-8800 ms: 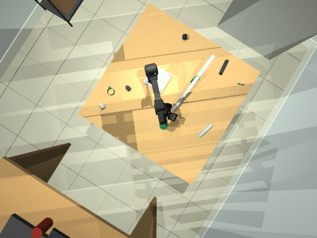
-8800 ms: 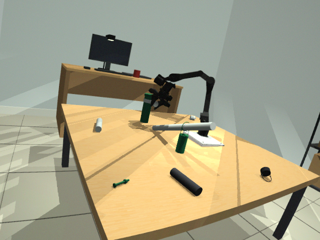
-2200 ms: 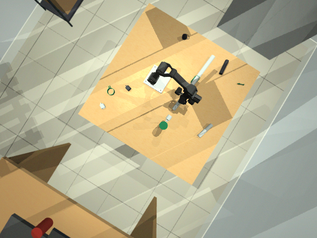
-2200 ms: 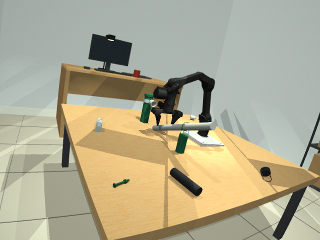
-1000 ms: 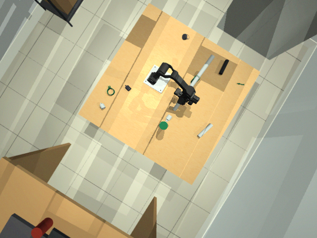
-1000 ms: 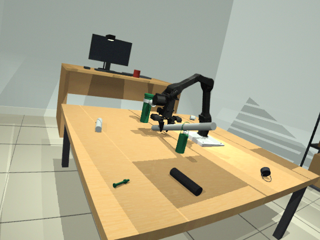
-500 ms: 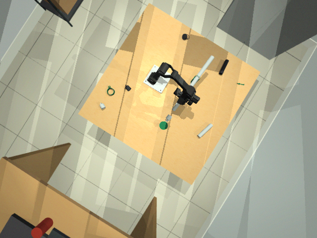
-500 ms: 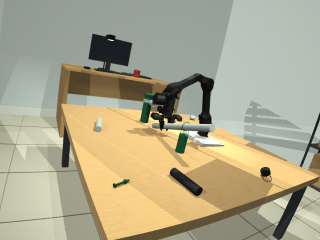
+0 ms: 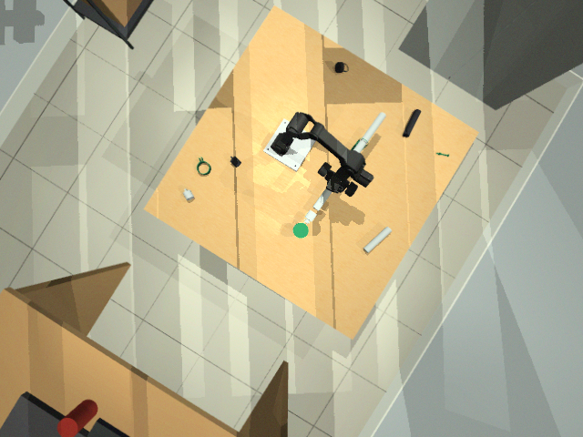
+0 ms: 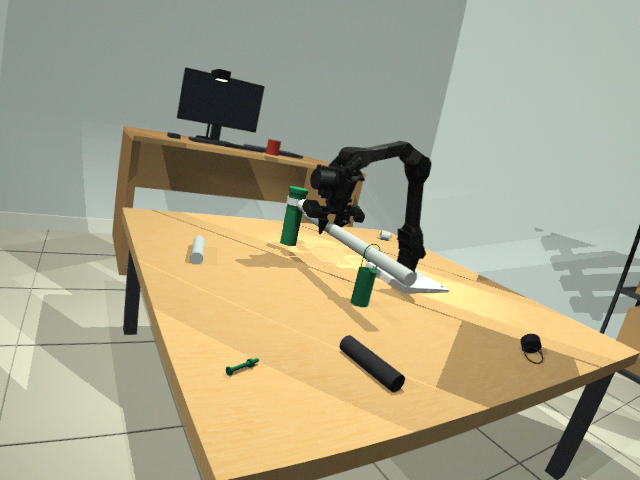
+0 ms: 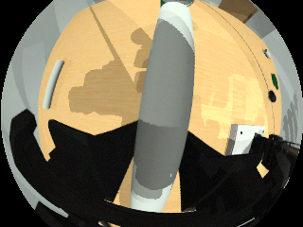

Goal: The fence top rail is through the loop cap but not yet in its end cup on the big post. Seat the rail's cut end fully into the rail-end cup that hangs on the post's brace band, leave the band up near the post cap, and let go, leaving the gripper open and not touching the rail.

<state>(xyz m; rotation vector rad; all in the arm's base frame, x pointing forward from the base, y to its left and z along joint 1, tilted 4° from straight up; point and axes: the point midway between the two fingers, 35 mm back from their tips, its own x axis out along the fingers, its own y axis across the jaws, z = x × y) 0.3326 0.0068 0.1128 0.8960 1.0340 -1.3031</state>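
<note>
The light grey rail (image 9: 375, 124) (image 10: 382, 258) (image 11: 166, 95) passes through the thin loop (image 10: 372, 244) above the short green post (image 10: 363, 289). It slopes up toward the big green post (image 9: 300, 230) (image 10: 291, 229). My gripper (image 9: 337, 181) (image 10: 331, 223) (image 11: 161, 128) is shut on the rail, partway along it toward the big post. The white band (image 10: 292, 201) sits high, just below the post's cap. The rail-end cup (image 9: 310, 216) hangs on the band's rail side. The rail's cut end is close to the cup; whether it is inside is unclear.
A grey tube (image 9: 377, 239) (image 10: 197, 250), a black tube (image 9: 412, 123) (image 10: 372, 363) and a green bolt (image 9: 442, 154) (image 10: 241, 366) lie on the table. A black loop cap (image 9: 339, 67) (image 10: 530, 343), black block (image 9: 235, 161) and small white cup (image 9: 188, 195) (image 10: 385, 235) lie elsewhere.
</note>
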